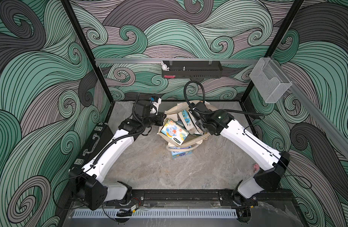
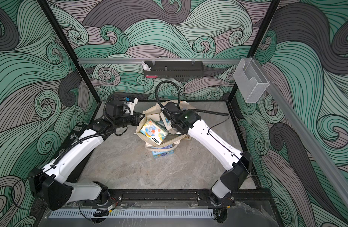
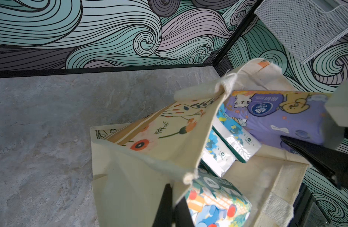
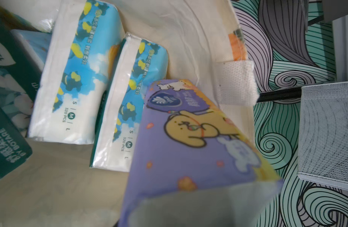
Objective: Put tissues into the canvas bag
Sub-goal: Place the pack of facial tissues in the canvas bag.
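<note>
1. The canvas bag (image 3: 145, 167) is boxy, made of cream woven fabric that is frayed at the rim corners, and is printed with orange flowers and a tan stripe. A white webbing handle (image 4: 236, 82) is stitched to one wall. In both top views the bag stands open at the far middle of the grey marbled tabletop (image 1: 169, 173).
2. The tissues are soft brick-shaped packs in glossy film, and they fill the bag.
   - An elephant-print pack (image 1: 174, 132) lies tilted on top at the near side.
   - Two blue-and-white packs (image 4: 74, 78) (image 4: 128, 102) stand side by side on edge.
   - A dark green pack (image 4: 10, 137) is cut off by the frame edge.
   - A purple pack (image 4: 189, 147) with a bear print sits beside the wall that carries the handle.
3. A light blue pack (image 1: 181, 154) lies on the tabletop just in front of the bag, partly covered by the looped handles.
4. The left claw (image 1: 162, 119) is closed. Its black fingers pinch the fabric of the bag's rim.
5. The right claw (image 3: 316, 127) is over the bag, with the purple pack beside a black finger. It cannot be told whether the jaws press on the pack. In the top views the right claw is hidden under its own wrist.
6. A black hard case (image 1: 94, 137) stands along the left wall, and a white mesh basket (image 4: 326, 127) hangs on the right wall.
</note>
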Robot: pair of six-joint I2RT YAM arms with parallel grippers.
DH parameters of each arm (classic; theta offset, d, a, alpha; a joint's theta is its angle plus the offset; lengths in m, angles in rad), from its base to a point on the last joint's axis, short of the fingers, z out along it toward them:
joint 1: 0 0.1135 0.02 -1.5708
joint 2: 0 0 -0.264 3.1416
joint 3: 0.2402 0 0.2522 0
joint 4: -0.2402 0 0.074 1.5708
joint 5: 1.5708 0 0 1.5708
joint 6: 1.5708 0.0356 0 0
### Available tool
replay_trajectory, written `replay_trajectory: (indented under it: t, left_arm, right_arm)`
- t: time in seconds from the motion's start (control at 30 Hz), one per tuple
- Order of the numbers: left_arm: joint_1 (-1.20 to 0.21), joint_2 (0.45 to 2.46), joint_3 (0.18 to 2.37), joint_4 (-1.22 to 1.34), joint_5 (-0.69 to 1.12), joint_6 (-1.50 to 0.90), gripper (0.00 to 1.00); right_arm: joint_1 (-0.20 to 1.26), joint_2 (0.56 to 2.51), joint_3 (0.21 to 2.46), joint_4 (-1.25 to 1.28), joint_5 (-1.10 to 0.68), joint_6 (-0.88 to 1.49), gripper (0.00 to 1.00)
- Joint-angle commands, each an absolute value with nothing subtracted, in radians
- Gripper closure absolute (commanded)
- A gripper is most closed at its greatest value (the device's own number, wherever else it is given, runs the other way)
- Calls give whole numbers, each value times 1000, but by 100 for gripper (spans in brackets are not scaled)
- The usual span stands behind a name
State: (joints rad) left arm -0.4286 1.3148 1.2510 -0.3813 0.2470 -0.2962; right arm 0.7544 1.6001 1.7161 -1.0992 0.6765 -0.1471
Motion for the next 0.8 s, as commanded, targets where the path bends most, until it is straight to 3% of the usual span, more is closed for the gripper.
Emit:
replay_trajectory:
  t: [0.0,0.27,0.43,0.5,0.67,0.77]
  left_arm:
    - [-437,1285,1276,-390,257,-302,100]
    - [-437,1285,1276,-390,253,-299,100]
    - [-437,1285,1275,-392,250,-297,100]
    - [-436,1285,1276,-393,250,-296,100]
    - [-437,1287,1278,-392,251,-300,100]
    - [-437,1287,1278,-392,252,-301,100]
  right_arm:
    - [713,1657,1744,-1129,508,-115,55]
    - [668,1776,1754,-1115,433,-107,45]
    - [654,1746,1799,-1115,384,-87,21]
    - [653,1703,1822,-1120,363,-84,15]
    - [653,1604,1884,-1174,261,-50,16]
    - [654,1537,1850,-1180,208,-17,28]
